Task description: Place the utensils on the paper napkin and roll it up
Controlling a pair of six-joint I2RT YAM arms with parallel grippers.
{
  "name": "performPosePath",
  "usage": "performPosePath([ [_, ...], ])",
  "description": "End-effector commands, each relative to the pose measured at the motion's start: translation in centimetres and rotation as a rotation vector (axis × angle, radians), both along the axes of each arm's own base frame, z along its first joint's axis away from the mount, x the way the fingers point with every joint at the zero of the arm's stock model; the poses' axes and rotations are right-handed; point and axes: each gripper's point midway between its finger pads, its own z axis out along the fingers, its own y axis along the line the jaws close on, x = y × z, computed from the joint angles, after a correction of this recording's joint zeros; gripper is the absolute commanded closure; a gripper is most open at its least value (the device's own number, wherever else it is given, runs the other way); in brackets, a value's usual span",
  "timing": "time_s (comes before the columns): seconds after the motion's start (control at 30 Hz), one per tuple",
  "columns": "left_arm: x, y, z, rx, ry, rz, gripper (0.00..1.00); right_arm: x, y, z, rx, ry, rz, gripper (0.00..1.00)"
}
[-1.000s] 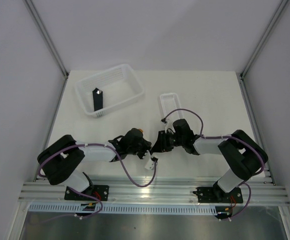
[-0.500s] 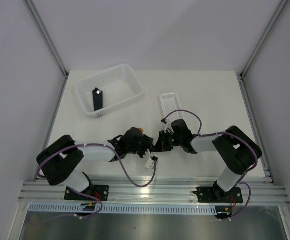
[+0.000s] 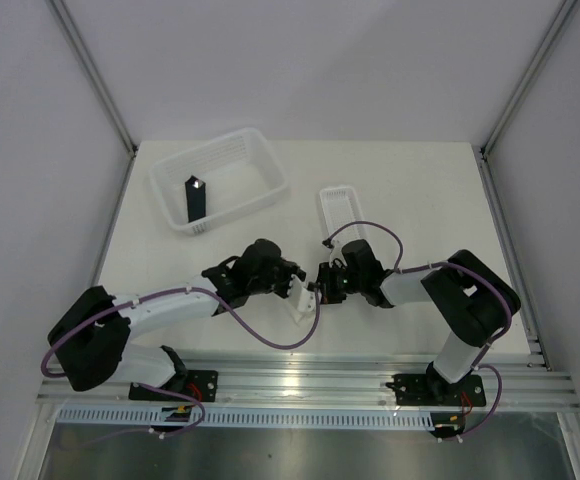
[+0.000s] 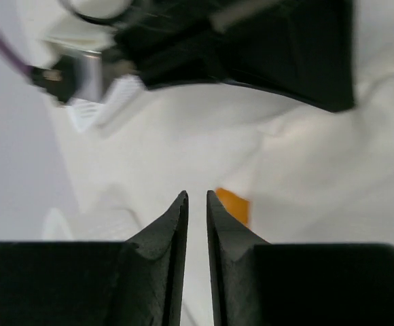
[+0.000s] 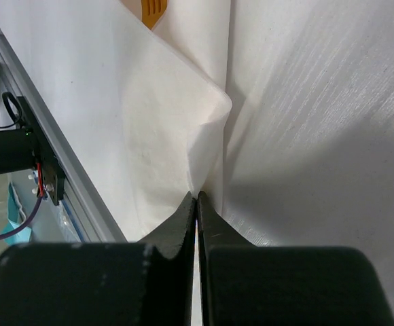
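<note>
White table (image 3: 420, 190) between grey walls (image 3: 270, 60). Right gripper (image 5: 197, 197) pinches a fold of the napkin (image 5: 163, 122), lying near the front edge. Left gripper (image 4: 197, 197) stands slightly parted, gripping nothing, beside an orange utensil (image 4: 232, 204).

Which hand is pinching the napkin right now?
The right hand, shut on a raised fold of the paper napkin. The left hand stands slightly open, holding nothing.

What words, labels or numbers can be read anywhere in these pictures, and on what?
None can be read.
The basket, the narrow tray, the black block, the napkin and the orange utensil show no writing.
A small red part at the table edge is too small to read.
</note>
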Motion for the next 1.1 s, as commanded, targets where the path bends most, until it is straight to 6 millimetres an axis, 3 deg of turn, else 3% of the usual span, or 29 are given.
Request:
performPosePath([
  [0.0,-3.0,2.4,-5.0,0.101,0.192,0.016,0.8,0.7,0.2,1.2,0.027,-0.052,-0.011,1.0],
  [0.23,-1.9,0.7,-5.0,0.044,0.197,0.009,0.71,0.6,0.4,3.1,0.049,-0.099,0.004,1.0],
  [0.37,3.1,-0.6,-0.6,-0.135,0.189,0.178,0.71,0.2,0.0,2.0,0.03,-0.084,0.006,1.0],
  [0.43,3.7,0.0,-1.3,-0.094,0.296,0.251,0.75,0.0,0.0,1.4,0.025,-0.067,0.013,1.0],
  [0.47,4.5,0.1,-0.6,-0.12,0.352,0.321,0.76,-0.1,0.0,1.2,0.022,-0.066,0.015,1.0],
  [0.5,4.2,0.8,-1.9,-0.062,0.434,0.378,0.78,-0.1,0.0,1.0,0.019,-0.067,0.017,1.0],
  [0.53,4.4,0.9,-1.8,-0.052,0.473,0.427,0.79,0.0,0.1,1.0,0.017,-0.07,0.018,1.0],
  [0.6,3.5,2.2,-3.5,-0.014,0.608,0.596,0.83,0.1,0.1,0.9,0.011,-0.072,0.021,1.0],
  [0.7,2.3,3.0,-4.0,0.023,0.768,0.789,0.83,0.3,0.1,0.7,-0.007,-0.077,0.025,1.0],
  [0.9,-0.4,4.0,-3.6,-0.005,0.985,1.015,0.72,0.4,0.0,0.4,-0.02,-0.077,0.028,1.0],
  [1.07,1.5,3.4,-3.2,-0.068,0.986,1.044,0.69,0.2,0.0,0.2,-0.025,-0.07,0.023,1.0],
])
